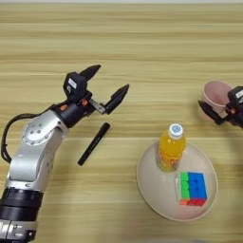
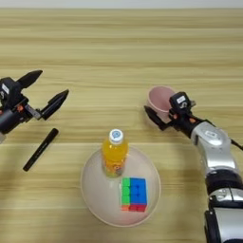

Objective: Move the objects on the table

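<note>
Right gripper (image 2: 160, 110) holds the cup (image 2: 161, 98) right of the middle, beyond the plate. Left gripper (image 1: 109, 83), jaws wide, hovers above the marker (image 1: 93, 144).

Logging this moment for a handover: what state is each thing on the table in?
Left claw: open, empty, above the marker's far end.
Right claw: fingers around the pink cup.
Pink cup: upright, open, looks empty.
Orange-drink bottle: upright, capped, standing on the plate.
Black marker: lying flat, untouched.
Puzzle cube: unsolved, resting on the plate.
Plate: flat on the table.
</note>
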You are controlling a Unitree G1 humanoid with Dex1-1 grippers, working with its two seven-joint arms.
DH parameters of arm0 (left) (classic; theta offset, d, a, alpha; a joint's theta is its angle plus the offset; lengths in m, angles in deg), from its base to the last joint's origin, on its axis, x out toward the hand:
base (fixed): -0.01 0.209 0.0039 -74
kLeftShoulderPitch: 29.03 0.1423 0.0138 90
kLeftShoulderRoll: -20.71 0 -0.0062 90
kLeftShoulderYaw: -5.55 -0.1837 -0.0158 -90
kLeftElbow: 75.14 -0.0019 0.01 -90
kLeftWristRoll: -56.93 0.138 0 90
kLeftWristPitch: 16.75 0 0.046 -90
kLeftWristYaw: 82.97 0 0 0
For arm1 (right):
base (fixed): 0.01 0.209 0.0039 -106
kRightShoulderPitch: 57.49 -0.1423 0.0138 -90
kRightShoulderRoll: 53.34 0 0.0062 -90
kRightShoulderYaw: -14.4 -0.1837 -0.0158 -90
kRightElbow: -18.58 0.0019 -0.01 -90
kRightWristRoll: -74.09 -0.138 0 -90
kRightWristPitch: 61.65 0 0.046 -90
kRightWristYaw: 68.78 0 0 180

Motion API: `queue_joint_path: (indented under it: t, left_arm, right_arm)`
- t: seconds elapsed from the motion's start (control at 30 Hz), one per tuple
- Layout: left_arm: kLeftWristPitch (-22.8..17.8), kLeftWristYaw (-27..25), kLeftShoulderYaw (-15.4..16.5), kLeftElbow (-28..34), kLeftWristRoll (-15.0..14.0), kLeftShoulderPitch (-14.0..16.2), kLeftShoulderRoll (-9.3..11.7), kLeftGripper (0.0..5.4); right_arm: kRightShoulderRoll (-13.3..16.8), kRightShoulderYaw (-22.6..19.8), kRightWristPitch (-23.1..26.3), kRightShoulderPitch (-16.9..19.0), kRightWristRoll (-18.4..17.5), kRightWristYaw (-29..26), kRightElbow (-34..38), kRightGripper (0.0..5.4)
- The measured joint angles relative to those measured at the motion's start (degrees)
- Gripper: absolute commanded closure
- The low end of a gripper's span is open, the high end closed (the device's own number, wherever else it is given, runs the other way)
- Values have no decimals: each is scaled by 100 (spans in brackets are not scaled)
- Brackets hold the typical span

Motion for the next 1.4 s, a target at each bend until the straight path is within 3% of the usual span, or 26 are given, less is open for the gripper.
queue_joint_path:
  t: [0.3, 1.07, 1.23, 1.4]
  left_arm:
    - [1, -8, 11, -33, 0, 0, 10, 0]
    - [31, -45, 50, -96, 1, 0, 31, 0]
    - [31, -52, 57, -119, 1, 0, 37, 0]
    - [32, -55, 61, -125, 1, -1, 45, 0]
  right_arm:
    - [21, -62, 48, 298, 0, 103, 41, 83]
    - [25, -20, -507, 157, 179, 444, -891, 84]
    - [25, -13, -561, 150, 184, 465, -962, 14]
    - [21, -6, -561, 150, 178, 450, -1005, 4]
